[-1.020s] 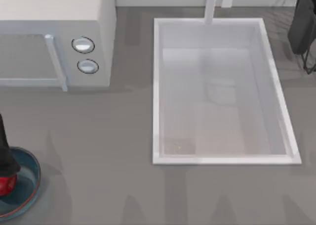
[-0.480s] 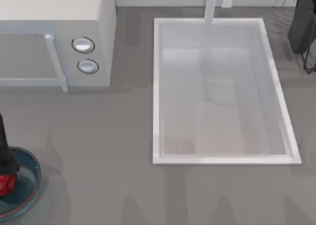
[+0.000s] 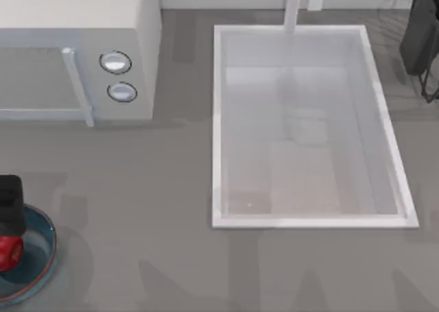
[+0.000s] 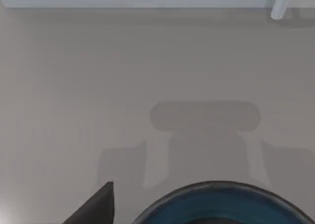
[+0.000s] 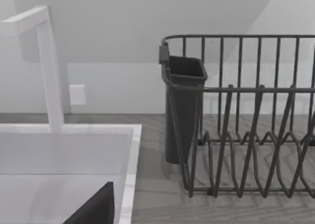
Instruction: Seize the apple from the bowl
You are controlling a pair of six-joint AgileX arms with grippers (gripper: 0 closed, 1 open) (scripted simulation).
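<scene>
The apple [image 3: 8,254] is small, red and glossy and lies in the teal-blue bowl [image 3: 38,257], which has a reddish-brown rim, at the table's front left corner. My left gripper [image 3: 9,230] stands directly over the apple, with its black body covering the apple's far side. In the left wrist view the bowl's rim [image 4: 221,192] curves along the edge, a dark part of the left gripper [image 4: 96,207] shows beside it, and the apple is hidden. The right wrist view catches a dark part of my right gripper [image 5: 96,207], parked outside the top view.
A white microwave [image 3: 75,51] stands at the back left. The large white sink [image 3: 218,134] with its faucet [image 3: 293,7] fills the middle right. A dark wire dish rack [image 5: 256,125] with a cutlery cup [image 5: 184,106] stands at the back right. Bare grey counter lies between bowl and sink.
The left arm's black body over the bowl now looks shorter and wider, and it has shifted slightly right. More of the apple's top shows in the top view.
</scene>
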